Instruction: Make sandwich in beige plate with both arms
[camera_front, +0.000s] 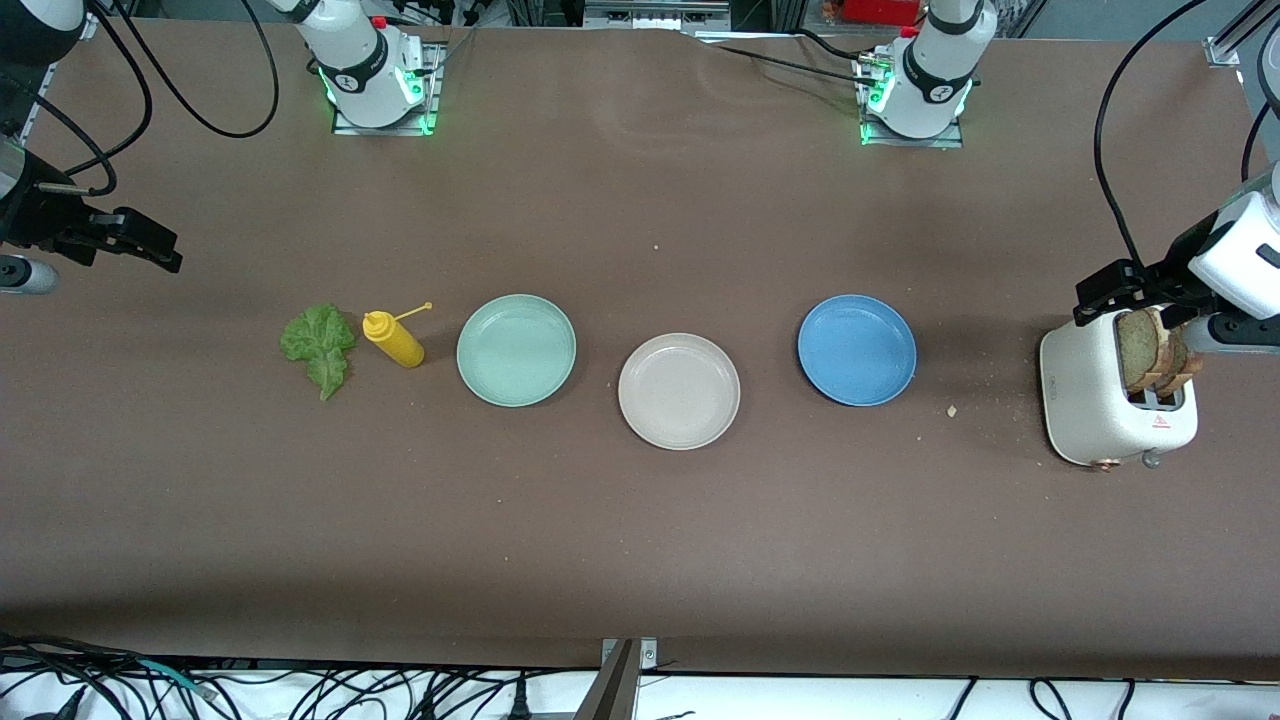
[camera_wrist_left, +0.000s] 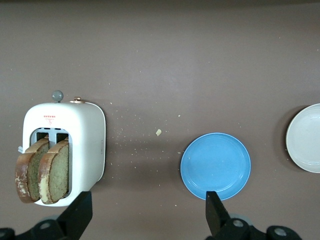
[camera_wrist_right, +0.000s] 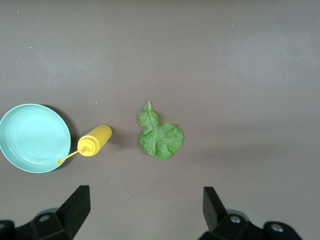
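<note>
The beige plate (camera_front: 679, 391) lies bare in the middle of the table; its edge shows in the left wrist view (camera_wrist_left: 305, 137). Two brown bread slices (camera_front: 1150, 350) stand upright in the slots of a white toaster (camera_front: 1095, 400) at the left arm's end, also seen as bread slices (camera_wrist_left: 42, 170) from the left wrist. A green lettuce leaf (camera_front: 320, 345) lies flat toward the right arm's end, the same lettuce leaf (camera_wrist_right: 160, 137) showing in the right wrist view. My left gripper (camera_front: 1110, 295) (camera_wrist_left: 147, 202) hangs open by the toaster. My right gripper (camera_front: 150, 245) (camera_wrist_right: 145, 197) hovers open over bare table near the lettuce.
A yellow squeeze bottle (camera_front: 393, 338) (camera_wrist_right: 95, 140) lies between the lettuce and a mint-green plate (camera_front: 516, 350) (camera_wrist_right: 34, 137). A blue plate (camera_front: 857, 350) (camera_wrist_left: 215, 165) sits between the beige plate and the toaster (camera_wrist_left: 87, 135). Crumbs are scattered near the toaster.
</note>
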